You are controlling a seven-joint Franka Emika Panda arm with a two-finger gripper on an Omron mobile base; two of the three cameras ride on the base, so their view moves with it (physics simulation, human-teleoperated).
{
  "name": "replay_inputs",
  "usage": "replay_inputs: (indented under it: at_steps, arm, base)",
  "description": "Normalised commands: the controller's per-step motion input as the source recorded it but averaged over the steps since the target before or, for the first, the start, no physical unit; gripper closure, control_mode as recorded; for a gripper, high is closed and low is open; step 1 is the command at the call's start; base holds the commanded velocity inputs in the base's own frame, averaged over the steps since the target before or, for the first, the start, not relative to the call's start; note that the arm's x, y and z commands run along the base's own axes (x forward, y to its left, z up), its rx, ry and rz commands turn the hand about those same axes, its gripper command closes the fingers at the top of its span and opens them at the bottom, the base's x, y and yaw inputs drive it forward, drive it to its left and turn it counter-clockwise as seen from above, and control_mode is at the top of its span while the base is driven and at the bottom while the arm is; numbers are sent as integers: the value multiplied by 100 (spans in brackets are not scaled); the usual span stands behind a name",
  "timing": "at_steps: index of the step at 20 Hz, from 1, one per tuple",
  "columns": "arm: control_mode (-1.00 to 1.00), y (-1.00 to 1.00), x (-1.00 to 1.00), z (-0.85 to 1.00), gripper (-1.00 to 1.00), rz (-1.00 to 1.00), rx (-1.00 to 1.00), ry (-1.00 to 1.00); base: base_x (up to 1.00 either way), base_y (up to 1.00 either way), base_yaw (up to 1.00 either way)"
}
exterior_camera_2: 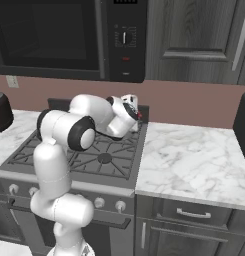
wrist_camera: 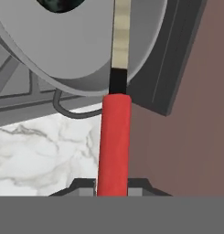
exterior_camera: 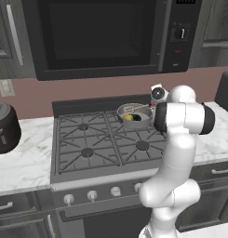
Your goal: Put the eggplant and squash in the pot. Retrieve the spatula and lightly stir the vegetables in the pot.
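The grey pot (exterior_camera: 134, 113) stands on the stove's back right burner. Inside it lie the yellow squash (exterior_camera: 128, 118) and the dark eggplant (exterior_camera: 137, 118). My gripper (wrist_camera: 114, 191) is shut on the red handle of the spatula (wrist_camera: 114, 141). The spatula's pale shaft reaches over the pot's rim (wrist_camera: 86, 77) into the pot. In the hand view a bit of the eggplant (wrist_camera: 58, 4) shows at the top edge. In the left base view the hand hangs just right of the pot, and the spatula head (exterior_camera: 129, 109) rests inside it.
The stove (exterior_camera: 101, 139) has a raised back panel right behind the pot, and a microwave (exterior_camera: 106, 37) hangs above. A black toaster-like appliance (exterior_camera: 3, 128) sits on the left counter. Marble counter (exterior_camera_2: 194, 160) stretches to the right, with a dark appliance (exterior_camera_2: 244, 125) at its far edge.
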Motion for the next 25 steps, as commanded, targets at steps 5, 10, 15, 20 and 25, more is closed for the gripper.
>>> replay_inputs:
  at_steps: [5,10,15,20,25]
  arm:
    - [-100,-48,5,-3,100,0,-17,1]
    - [-100,-56,21,0,100,0,-25,7]
    - [-100,-34,24,0,100,0,-18,8]
    - [-100,1,8,18,100,1,-4,4]
    - [-100,30,-17,26,100,13,0,5]
  base:
    - [0,0,0]
    - [0,0,0]
    - [0,0,0]
    - [0,0,0]
    - [0,0,0]
